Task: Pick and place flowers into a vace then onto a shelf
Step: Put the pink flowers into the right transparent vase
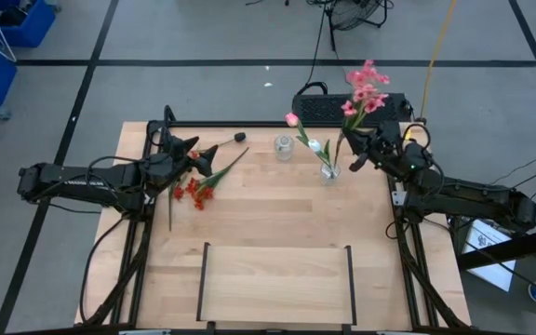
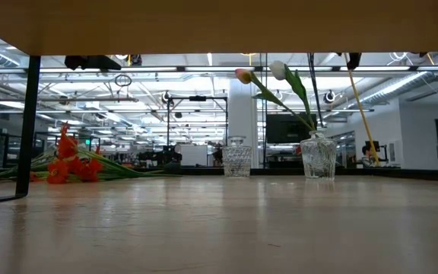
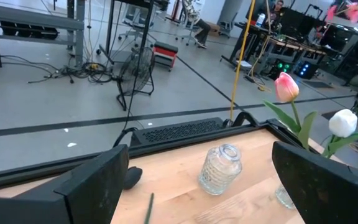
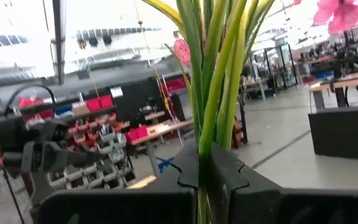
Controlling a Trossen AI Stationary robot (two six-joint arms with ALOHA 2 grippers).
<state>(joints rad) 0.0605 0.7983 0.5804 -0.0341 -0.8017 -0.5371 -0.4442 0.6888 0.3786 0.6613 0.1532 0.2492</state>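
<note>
My right gripper (image 1: 356,149) is shut on the green stalks of a pink blossom spray (image 1: 366,88), just above a glass vase (image 1: 329,171) that holds a pink-red tulip (image 1: 292,119) and a white tulip (image 1: 314,145). My left gripper (image 1: 190,154) is open and empty over the table's far left, above red blossom sprays (image 1: 194,192) that lie flat on the table. A second, empty glass vase (image 1: 284,146) stands between the grippers. The light-wood shelf (image 1: 275,279) stands at the near edge. My right gripper pinches several green stalks (image 4: 207,163) of the pink spray together between its two fingers, below the leaves. The stalks stand nearly upright, with the blossoms (image 4: 340,12) above the fingers. The lower ends run on below the fingers, down into the vase.
A small black object (image 1: 240,137) lies on the table near the far edge, left of the empty vase. A black box (image 1: 342,107) sits just behind the table. Black upright rails (image 1: 202,279) stand at the shelf's short sides. Bare tabletop lies between the vases and the shelf.
</note>
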